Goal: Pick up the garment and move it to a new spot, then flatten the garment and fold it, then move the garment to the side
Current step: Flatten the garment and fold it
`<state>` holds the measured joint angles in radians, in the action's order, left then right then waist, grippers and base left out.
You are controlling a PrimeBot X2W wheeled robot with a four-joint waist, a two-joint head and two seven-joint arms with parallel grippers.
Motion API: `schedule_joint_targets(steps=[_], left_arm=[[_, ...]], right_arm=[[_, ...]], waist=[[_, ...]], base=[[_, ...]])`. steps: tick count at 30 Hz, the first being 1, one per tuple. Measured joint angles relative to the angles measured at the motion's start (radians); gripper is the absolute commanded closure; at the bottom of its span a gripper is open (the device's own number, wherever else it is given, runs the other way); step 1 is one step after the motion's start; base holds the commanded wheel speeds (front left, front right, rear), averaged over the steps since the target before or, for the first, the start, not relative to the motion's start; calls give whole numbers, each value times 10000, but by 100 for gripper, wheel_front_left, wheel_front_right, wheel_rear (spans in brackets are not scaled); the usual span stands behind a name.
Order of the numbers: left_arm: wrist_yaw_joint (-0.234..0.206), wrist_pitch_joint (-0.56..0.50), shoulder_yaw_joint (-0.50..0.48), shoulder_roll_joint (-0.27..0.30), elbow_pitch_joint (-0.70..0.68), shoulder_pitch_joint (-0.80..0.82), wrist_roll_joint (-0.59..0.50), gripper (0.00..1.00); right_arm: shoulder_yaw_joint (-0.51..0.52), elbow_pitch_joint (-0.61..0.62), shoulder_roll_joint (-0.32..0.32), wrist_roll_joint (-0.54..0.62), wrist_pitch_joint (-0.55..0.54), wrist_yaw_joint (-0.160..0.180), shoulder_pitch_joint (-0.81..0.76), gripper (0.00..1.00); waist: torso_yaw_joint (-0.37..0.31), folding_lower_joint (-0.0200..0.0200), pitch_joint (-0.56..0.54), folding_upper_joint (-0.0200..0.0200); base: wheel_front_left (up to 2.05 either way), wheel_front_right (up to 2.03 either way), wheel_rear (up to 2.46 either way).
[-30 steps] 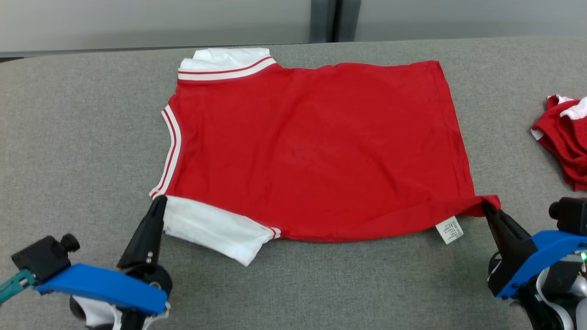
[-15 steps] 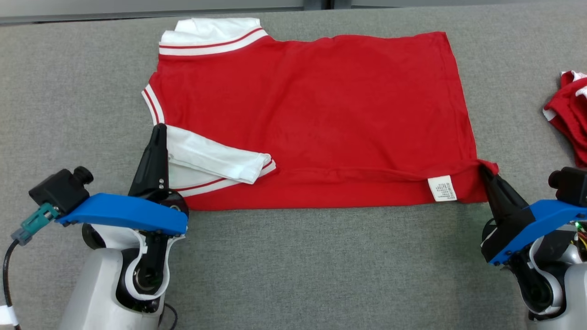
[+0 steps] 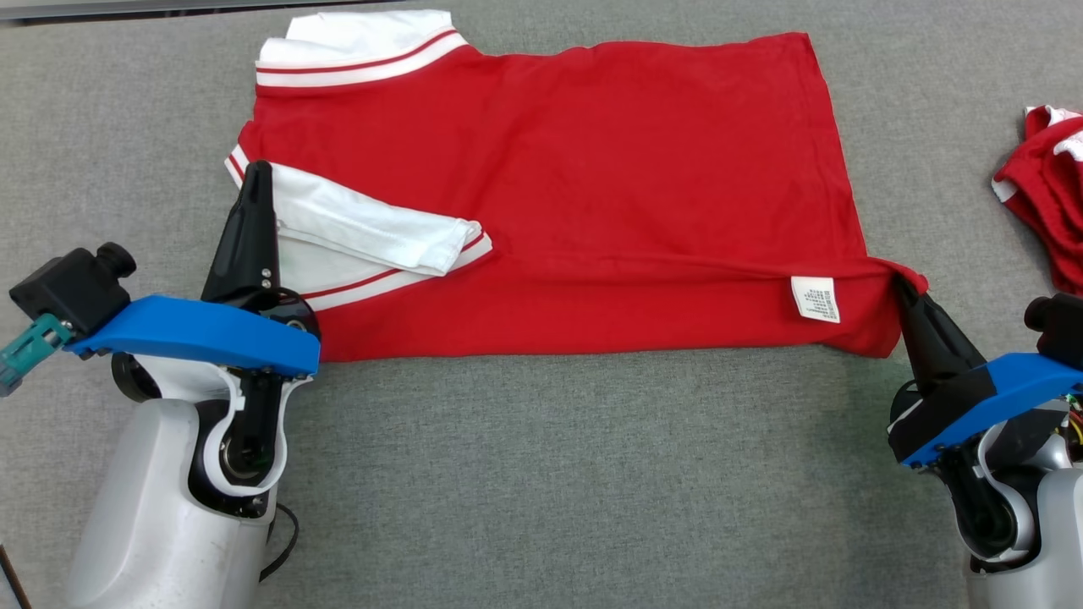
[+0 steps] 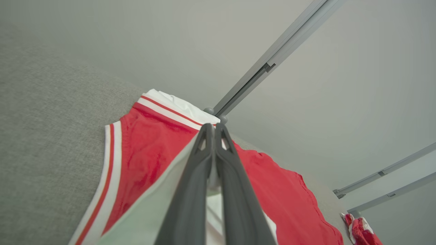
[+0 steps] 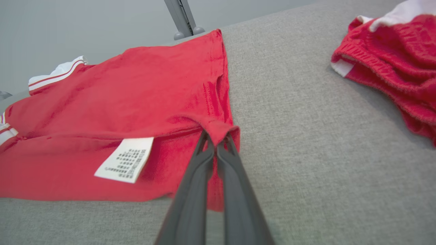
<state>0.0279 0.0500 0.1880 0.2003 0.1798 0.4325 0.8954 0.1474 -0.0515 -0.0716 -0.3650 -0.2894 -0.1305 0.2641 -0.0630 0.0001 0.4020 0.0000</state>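
The garment (image 3: pixel 592 186) is a red shirt with white, red-striped trim, spread on the grey table, collar (image 3: pixel 355 46) at the far left. Its near edge is lifted and folded over the body, with the white sleeve (image 3: pixel 364 228) lying on top. My left gripper (image 3: pixel 256 169) is shut on the garment at the sleeve end; in the left wrist view white cloth sits between its fingers (image 4: pixel 213 129). My right gripper (image 3: pixel 898 283) is shut on the garment's red hem corner (image 5: pixel 218 131), beside a white care label (image 3: pixel 816 299).
A second crumpled red and white cloth (image 3: pixel 1045 220) lies at the table's right edge, also seen in the right wrist view (image 5: pixel 391 58). Bare grey table surface (image 3: pixel 550 474) stretches in front of the garment. A pale wall with a metal rail (image 4: pixel 272 61) stands behind.
Both grippers have carried the garment's near edge away from me, folding it and the white sleeve over the red body. The head camera has tilted down, showing more of both arms.
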Motion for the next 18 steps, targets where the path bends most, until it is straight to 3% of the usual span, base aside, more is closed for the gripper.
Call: schedule_joint_targets(steps=[3,4,5,6,7,18], left_arm=[[6,-75,81,59,92,70,-73,100],[6,-128,123,59,146,96,-79,100],[6,-173,155,50,209,132,-77,100],[2,-209,182,36,270,174,-77,69],[-13,-203,196,36,337,200,-90,1],[-219,1195,278,194,961,-424,-1110,0]], right_arm=[[8,-155,-27,-4,40,0,46,100],[6,-207,-29,-15,67,0,54,64],[2,-268,-29,-50,96,0,81,0],[4,-305,-27,-84,174,0,130,0],[-15,-318,-29,-86,291,0,195,0],[-240,-253,-416,-357,1348,0,401,0]], waist=[[-33,0,41,0],[-38,0,53,0],[-44,-1,62,0],[-47,-1,68,0],[-46,-1,74,0],[183,-2,-418,1]], base=[[0,0,0],[0,0,0],[0,0,0],[0,0,0],[0,0,0],[0,0,0]])
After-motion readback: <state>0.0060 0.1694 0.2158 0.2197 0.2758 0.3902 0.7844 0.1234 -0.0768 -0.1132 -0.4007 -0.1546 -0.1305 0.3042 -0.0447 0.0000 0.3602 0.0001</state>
